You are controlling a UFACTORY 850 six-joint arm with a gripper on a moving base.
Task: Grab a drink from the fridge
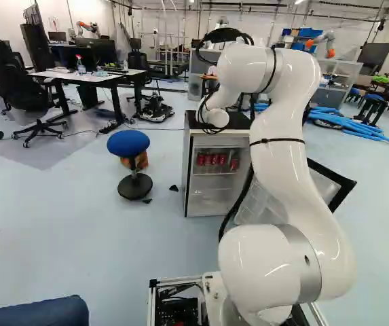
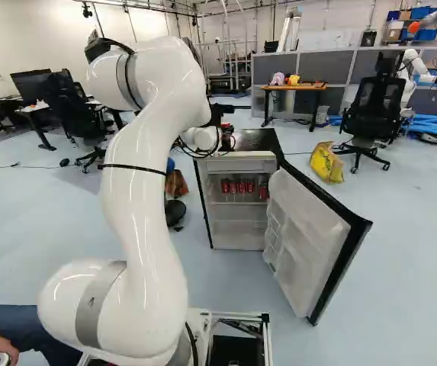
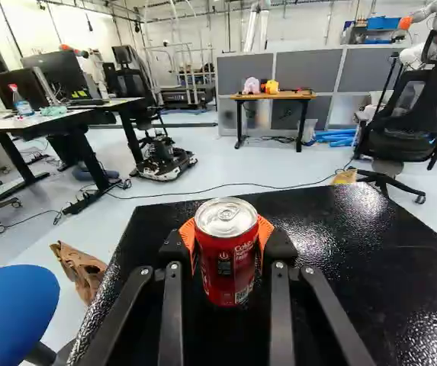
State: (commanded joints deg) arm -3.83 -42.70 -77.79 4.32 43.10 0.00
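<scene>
My gripper (image 2: 226,139) is over the black top of the small fridge (image 2: 258,140) in the right base view, partly hidden by the wrist. In the wrist view the gripper (image 3: 227,252) is shut on an upright red drink can (image 3: 226,263), an orange pad against each side. Beneath and around the can lies the fridge's black top (image 3: 332,229); whether the can rests on it I cannot tell. The fridge door (image 2: 310,236) hangs open to the right. Several red cans (image 2: 241,187) stand on an upper shelf inside, also visible in the left base view.
A blue stool (image 1: 129,142) stands left of the fridge, with a brown bag (image 3: 81,271) beside it. Beyond are desks (image 1: 85,76), an office chair (image 2: 371,114) and a yellow bag (image 2: 326,162). A person's leg (image 1: 34,312) is close at the base's left. Another robot (image 1: 323,42) is far back.
</scene>
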